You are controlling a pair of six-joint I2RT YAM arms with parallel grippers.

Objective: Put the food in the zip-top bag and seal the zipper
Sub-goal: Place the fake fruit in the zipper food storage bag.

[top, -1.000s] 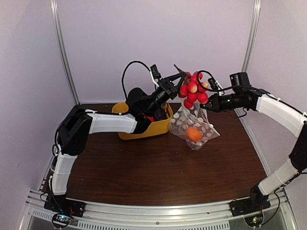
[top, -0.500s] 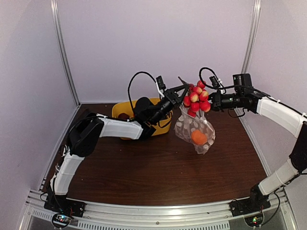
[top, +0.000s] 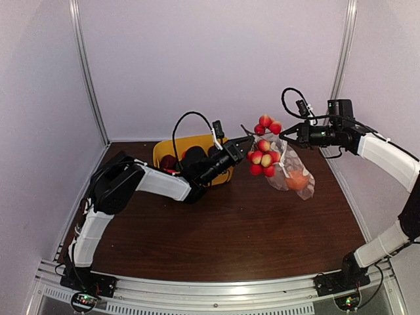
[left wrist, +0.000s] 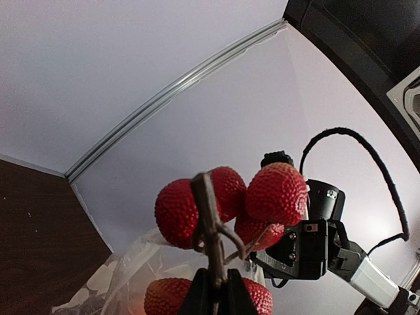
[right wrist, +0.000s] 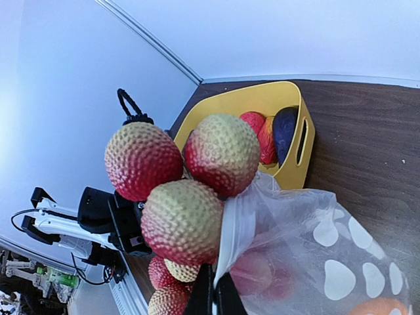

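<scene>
The food in play is a bunch of red bumpy fruits (top: 262,156) on a brown stem (left wrist: 209,216). My left gripper (top: 243,143) is shut on that stem and holds the bunch at the mouth of the zip-top bag (top: 293,172). The bag hangs in the air, clear with white dots, with an orange piece (top: 297,181) inside. My right gripper (top: 283,136) is shut on the bag's mouth edge, on the white zipper strip (right wrist: 233,226). Reddish shapes show through the plastic (right wrist: 315,256). In the wrist views the left gripper (left wrist: 213,298) and right gripper (right wrist: 211,300) both pinch tight.
A yellow tub (top: 159,156) stands at the back of the brown table behind my left arm. It holds red and dark purple pieces (right wrist: 283,131). Its handled wall (right wrist: 289,176) faces the bag. White enclosure walls and metal posts close in the back and sides.
The left gripper has carried the bunch down towards the table. The bag has swung to the right and tilted, with the right gripper a little higher.
</scene>
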